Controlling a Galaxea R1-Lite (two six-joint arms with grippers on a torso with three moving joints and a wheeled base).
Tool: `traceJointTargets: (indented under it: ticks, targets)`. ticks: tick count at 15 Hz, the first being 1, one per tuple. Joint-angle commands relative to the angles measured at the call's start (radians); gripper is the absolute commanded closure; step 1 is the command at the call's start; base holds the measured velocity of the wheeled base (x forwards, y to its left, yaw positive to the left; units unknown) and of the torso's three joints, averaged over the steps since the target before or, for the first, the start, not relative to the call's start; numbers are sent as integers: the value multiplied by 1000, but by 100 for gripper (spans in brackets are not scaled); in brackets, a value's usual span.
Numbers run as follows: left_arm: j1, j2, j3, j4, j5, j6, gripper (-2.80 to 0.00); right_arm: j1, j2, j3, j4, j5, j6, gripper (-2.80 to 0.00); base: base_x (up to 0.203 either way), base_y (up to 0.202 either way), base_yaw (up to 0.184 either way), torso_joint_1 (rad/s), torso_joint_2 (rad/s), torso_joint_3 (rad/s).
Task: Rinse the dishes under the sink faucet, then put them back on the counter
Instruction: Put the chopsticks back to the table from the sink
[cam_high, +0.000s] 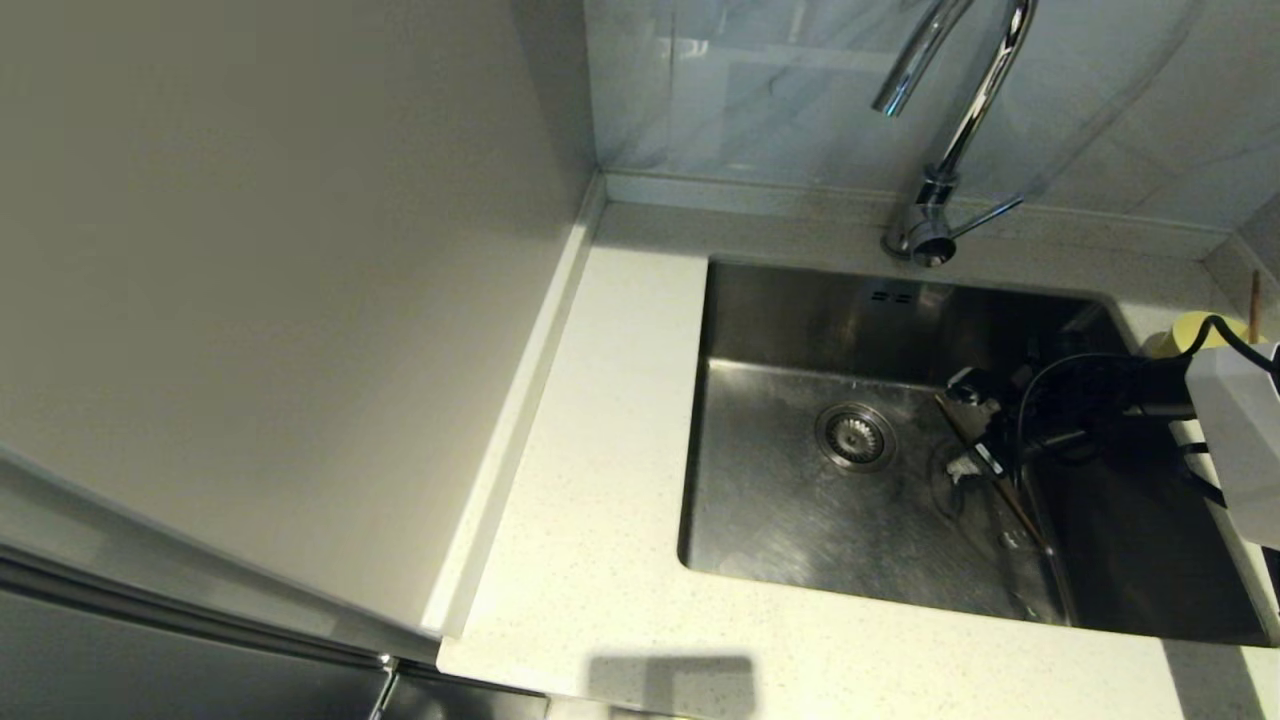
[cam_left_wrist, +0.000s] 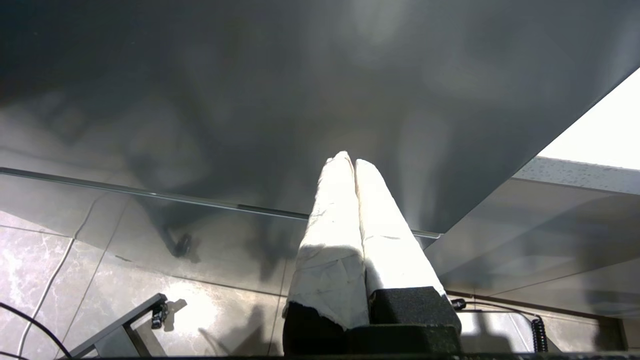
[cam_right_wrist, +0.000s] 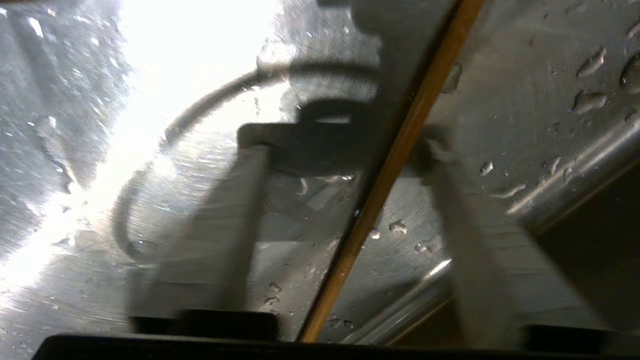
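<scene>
The counter (cam_high: 600, 520) runs pale and speckled along the left of the sink (cam_high: 800, 520), and nothing of the dishes sits on that stretch; the left gripper (cam_left_wrist: 348, 162) is parked well away below, its padded fingers pressed together and empty. Moving right, the drain (cam_high: 855, 436) lies in the middle of the basin floor, and the faucet (cam_high: 940, 130) arches over the back rim with no water visibly running from its spout. Further right, the right gripper (cam_high: 975, 430) reaches low into the basin, and a single brown chopstick (cam_right_wrist: 395, 165) lies slanted on the wet steel between its two fingers (cam_right_wrist: 225, 240), which stand apart on either side of it, partly narrowed but not yet pressing on the wood. The step in hand looks like picking that stick off the sink floor. To do it well, I judge the fingers should close squarely across the shaft with their tips right down at the steel, since a thin round stick on a wet surface will likely roll or skid if it is pinched off-centre. A grip near its middle should keep it from tipping on the lift. At the far right, the pale-yellow bowl (cam_high: 1190, 330) rests on the counter edge behind the arm, with another thin stick (cam_high: 1254, 300) rising beside it.
</scene>
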Motion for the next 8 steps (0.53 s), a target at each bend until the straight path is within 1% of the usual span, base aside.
traceJointTargets:
  ticks: [1, 8]
  targets:
    - [0, -3, 0, 0, 0, -1, 0, 0, 6, -1, 1, 1, -4, 0, 0, 0, 0, 0, 0, 0]
    - [0, -3, 0, 0, 0, -1, 0, -2, -2, 0, -2, 3, -4, 0, 0, 0, 0, 0, 0, 0]
